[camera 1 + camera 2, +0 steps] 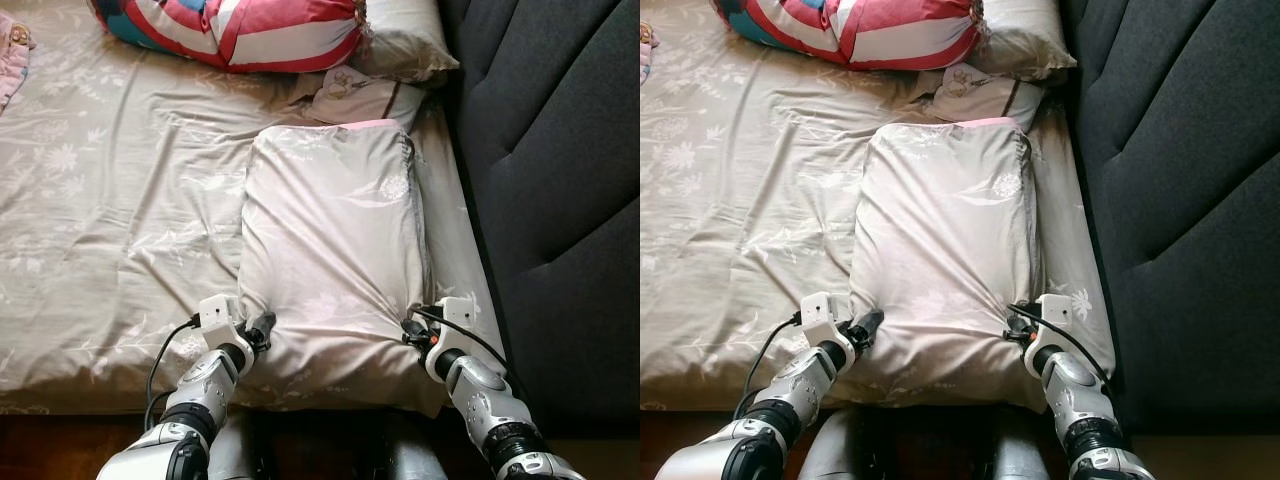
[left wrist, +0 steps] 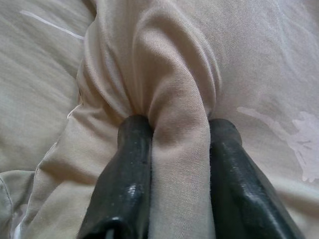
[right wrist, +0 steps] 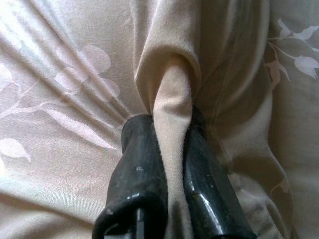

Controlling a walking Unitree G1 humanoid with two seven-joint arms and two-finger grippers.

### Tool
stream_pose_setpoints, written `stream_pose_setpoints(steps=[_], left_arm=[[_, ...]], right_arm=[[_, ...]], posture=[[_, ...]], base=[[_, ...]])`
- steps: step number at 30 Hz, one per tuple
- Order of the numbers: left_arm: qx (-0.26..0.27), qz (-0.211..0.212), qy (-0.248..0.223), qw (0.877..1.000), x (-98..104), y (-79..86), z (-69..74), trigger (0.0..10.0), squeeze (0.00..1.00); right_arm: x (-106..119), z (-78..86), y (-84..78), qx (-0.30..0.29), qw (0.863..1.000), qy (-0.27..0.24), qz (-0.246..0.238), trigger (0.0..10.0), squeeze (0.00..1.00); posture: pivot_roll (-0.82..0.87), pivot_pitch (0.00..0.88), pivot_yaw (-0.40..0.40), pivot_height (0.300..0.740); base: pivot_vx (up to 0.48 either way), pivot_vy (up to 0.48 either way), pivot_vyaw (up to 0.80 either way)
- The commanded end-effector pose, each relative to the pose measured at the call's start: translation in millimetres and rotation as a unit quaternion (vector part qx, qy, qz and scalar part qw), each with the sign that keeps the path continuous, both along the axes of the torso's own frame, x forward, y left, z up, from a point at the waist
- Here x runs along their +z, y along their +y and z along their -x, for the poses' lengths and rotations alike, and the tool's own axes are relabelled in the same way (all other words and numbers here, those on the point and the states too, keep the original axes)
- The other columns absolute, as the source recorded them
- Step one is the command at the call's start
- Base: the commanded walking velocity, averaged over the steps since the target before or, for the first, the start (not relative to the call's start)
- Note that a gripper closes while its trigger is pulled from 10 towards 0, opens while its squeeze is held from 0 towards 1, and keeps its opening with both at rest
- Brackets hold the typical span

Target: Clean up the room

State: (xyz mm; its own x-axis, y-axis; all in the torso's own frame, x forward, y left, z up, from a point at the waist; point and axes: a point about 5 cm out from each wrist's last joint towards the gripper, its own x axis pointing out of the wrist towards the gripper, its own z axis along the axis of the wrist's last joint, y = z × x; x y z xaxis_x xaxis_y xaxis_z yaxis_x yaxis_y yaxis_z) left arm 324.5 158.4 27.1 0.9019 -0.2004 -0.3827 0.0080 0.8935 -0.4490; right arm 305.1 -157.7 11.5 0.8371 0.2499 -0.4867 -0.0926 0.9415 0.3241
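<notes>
Beige cotton is pinched at both near corners of the pillow [image 1: 330, 250], which lies on the bed [image 1: 120, 220] beside the dark headboard [image 1: 560, 150]. We find the left gripper [image 1: 262, 328] clamped on a thick fold and the right gripper [image 1: 410, 330] clamped on a thinner one. We judge the thinner fold could slip under load, dropping that corner; the loose cover might also slide off its filling.
</notes>
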Motion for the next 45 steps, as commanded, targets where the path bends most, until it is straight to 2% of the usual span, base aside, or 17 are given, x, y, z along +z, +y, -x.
stream_pose_setpoints(steps=[1, 7, 12, 28, 32, 33, 34, 37, 45], left_arm=[[-0.018, 0.021, 0.056, 0.998, -23.6, -11.8, 19.2, 0.0, 0.00], [-0.021, 0.021, 0.052, 0.998, -20.7, -13.3, 16.4, 0.0, 0.00], [-0.026, 0.020, 0.037, 0.999, -11.8, -13.0, 8.3, 0.0, 0.00], [-0.039, 0.004, 0.014, 0.999, -6.4, -14.1, 5.0, 0.0, 0.00], [-0.047, -0.012, 0.006, 0.999, -4.4, -15.6, 3.4, 0.0, 0.00], [-0.045, -0.020, 0.003, 0.999, -3.6, -15.3, 2.8, 6.5, 0.00], [-0.044, -0.024, 0.001, 0.999, -3.1, -15.0, 2.3, 10.0, 0.00], [-0.045, -0.038, -0.016, 0.998, 0.6, -13.4, 0.5, 10.0, 0.00], [-0.030, -0.045, -0.042, 0.998, 5.7, -5.5, -0.7, 10.0, 0.00]], right_arm=[[-45.4, 43.6, 6.1, 0.008, 0.992, 0.123, -0.007, 0.0, 0.00], [-42.6, 39.5, 6.7, 0.000, 0.993, 0.117, -0.007, 0.0, 0.00], [-36.5, 31.6, 4.8, -0.019, 0.995, 0.100, -0.008, 0.0, 0.00], [-26.1, 20.4, 6.8, -0.028, 0.998, 0.056, -0.012, 0.0, 0.00], [-23.3, 17.7, 3.7, -0.035, 0.999, 0.041, 0.003, 0.0, 0.00], [-21.9, 16.4, 2.6, -0.036, 0.999, 0.034, 0.009, 1.9, 0.00], [-21.0, 15.4, 2.0, -0.036, 0.999, 0.031, 0.013, 10.0, 0.00], [-8.9, 6.6, -3.5, -0.051, 0.998, -0.017, 0.024, 10.0, 0.00], [-7.8, 9.0, -11.5, -0.080, 0.996, -0.038, 0.030, 10.0, 0.00]], posture=[[-0.17, 0.290, -0.091, 0.637], [-0.16, 0.279, -0.083, 0.637], [-0.15, 0.262, -0.071, 0.637], [-0.14, 0.231, -0.054, 0.637], [-0.13, 0.222, -0.052, 0.637], [-0.13, 0.216, -0.050, 0.637], [-0.13, 0.214, -0.049, 0.637], [-0.13, 0.198, -0.046, 0.637], [-0.12, 0.179, -0.042, 0.637]], base=[[0.000, 0.000, 0.00], [0.000, 0.000, 0.00], [0.000, 0.000, 0.00], [0.000, 0.000, 0.00], [0.000, 0.000, 0.00], [0.000, 0.000, 0.00], [0.000, 0.000, 0.00], [0.000, 0.000, 0.00], [0.000, 0.000, 0.00]])
